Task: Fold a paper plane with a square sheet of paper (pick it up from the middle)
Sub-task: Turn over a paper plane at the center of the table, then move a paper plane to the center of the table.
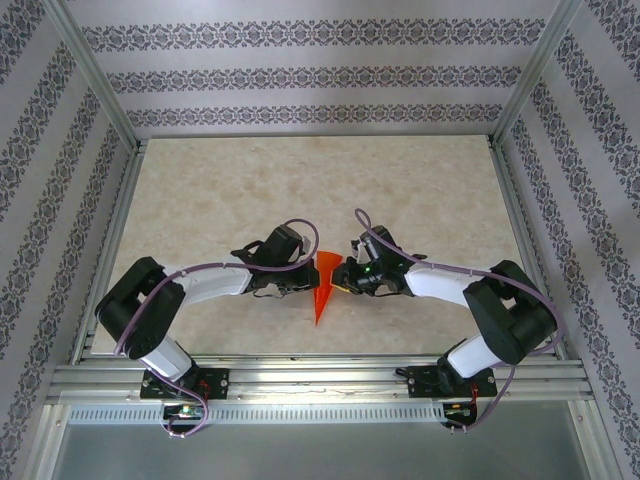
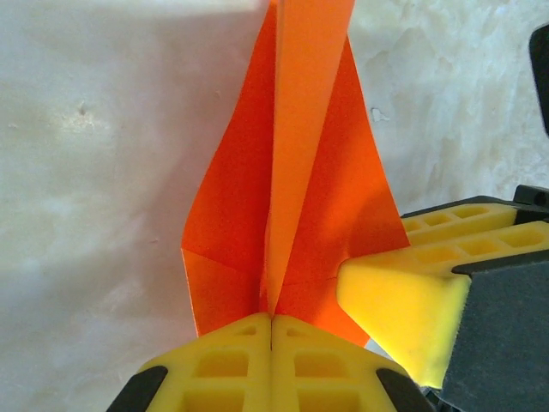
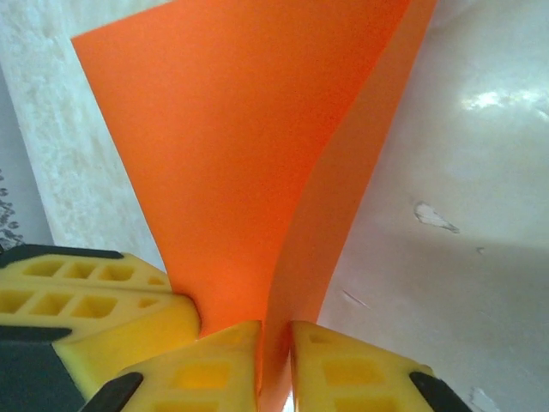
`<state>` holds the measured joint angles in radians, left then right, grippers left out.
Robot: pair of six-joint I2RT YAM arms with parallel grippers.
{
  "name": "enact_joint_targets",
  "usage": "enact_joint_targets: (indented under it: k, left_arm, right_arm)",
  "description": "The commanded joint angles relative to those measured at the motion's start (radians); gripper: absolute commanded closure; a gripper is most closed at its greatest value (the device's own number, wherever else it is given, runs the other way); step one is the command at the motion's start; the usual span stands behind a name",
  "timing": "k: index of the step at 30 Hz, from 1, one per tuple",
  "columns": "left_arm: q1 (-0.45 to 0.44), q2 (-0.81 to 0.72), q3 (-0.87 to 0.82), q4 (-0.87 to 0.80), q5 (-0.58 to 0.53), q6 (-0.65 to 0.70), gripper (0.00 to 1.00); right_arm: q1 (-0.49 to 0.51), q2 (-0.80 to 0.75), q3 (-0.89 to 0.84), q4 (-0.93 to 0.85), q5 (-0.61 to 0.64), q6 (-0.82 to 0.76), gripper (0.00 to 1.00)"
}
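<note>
The paper plane (image 1: 324,285) is a narrow orange dart that hangs between my two grippers over the table's front middle, its tip pointing toward the near edge. My left gripper (image 1: 306,284) is shut on the raised centre crease; in the left wrist view its jaws (image 2: 271,322) meet with the plane (image 2: 300,172) fanning out beyond them. My right gripper (image 1: 343,279) meets it from the other side. In the right wrist view its jaws (image 3: 276,336) stand a narrow slit apart, closing on one flap of the plane (image 3: 249,154). One yellow fingertip (image 2: 403,305) of the right gripper rests against the wing.
The pale marbled table (image 1: 300,180) is bordered by an aluminium frame (image 1: 310,375) along the near edge and by patterned walls (image 1: 320,75) at the back and sides. A yellow fingertip (image 3: 94,300) of the left gripper sits close beside the right jaws.
</note>
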<state>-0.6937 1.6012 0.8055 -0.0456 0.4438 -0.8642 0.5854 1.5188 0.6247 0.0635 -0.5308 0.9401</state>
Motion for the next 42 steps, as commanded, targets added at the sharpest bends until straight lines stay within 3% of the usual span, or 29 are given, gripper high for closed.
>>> enact_joint_targets:
  k: [1, 7, 15, 34, 42]
  left_arm:
    - [-0.009, 0.018, 0.016, -0.007, 0.016, 0.010, 0.96]
    - [-0.009, 0.023, 0.017, -0.010, 0.019, 0.011, 0.80]
    - [-0.009, 0.037, 0.016, 0.009, 0.057, 0.021, 0.69]
    - [-0.041, 0.061, 0.030, -0.052, 0.059, 0.056, 0.61]
    - [-0.055, 0.087, 0.071, -0.117, 0.033, 0.085, 0.69]
  right_arm:
    - [0.002, 0.020, -0.023, 0.023, 0.012, 0.001, 0.88]
    - [0.002, 0.035, -0.031, 0.042, 0.011, -0.003, 0.93]
    - [0.001, 0.036, -0.034, 0.050, 0.009, -0.006, 0.95]
    - [-0.002, 0.034, -0.034, 0.058, 0.002, -0.001, 0.95]
    - [-0.002, 0.038, -0.033, 0.062, -0.005, 0.000, 0.95]
